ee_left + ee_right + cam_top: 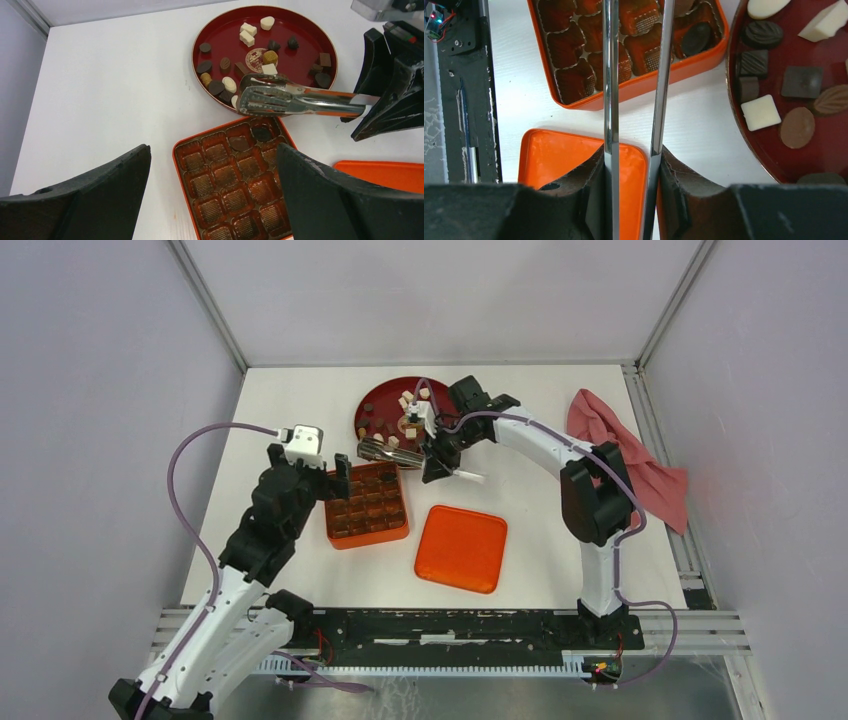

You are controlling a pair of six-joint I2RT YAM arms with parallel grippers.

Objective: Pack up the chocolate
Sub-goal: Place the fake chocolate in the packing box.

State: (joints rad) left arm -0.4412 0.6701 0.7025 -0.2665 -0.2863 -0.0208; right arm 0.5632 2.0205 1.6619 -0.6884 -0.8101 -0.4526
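The right gripper (633,185) is clamping the handle end of a pair of metal tongs (300,100), its jaws drawn in narrow against the two steel arms. The tongs are reaching leftward so that their toothed tips are lying over the near rim of the red plate (300,30), just beyond the far edge of the orange box (368,538). Whether a piece is sitting between the tips cannot be told. The left gripper (212,149) is hanging with its jaws spread wide and holding nothing, above the box's left side. Most of the chocolate (216,88) is lying scattered on the plate, dark and cream pieces crowding its near-left edge and its middle. Two dark pieces (261,133) are sitting in cells along the box's far row, while the other cells in view are showing only their brown liners. The orange lid (461,548) is lying flat just right of the box, a narrow strip of white table (280,400) showing between them. Open tabletop is stretching left of the plate and box, out to the table's left edge. A pink cloth (625,455) is lying bunched against the right edge, partly behind the right arm.
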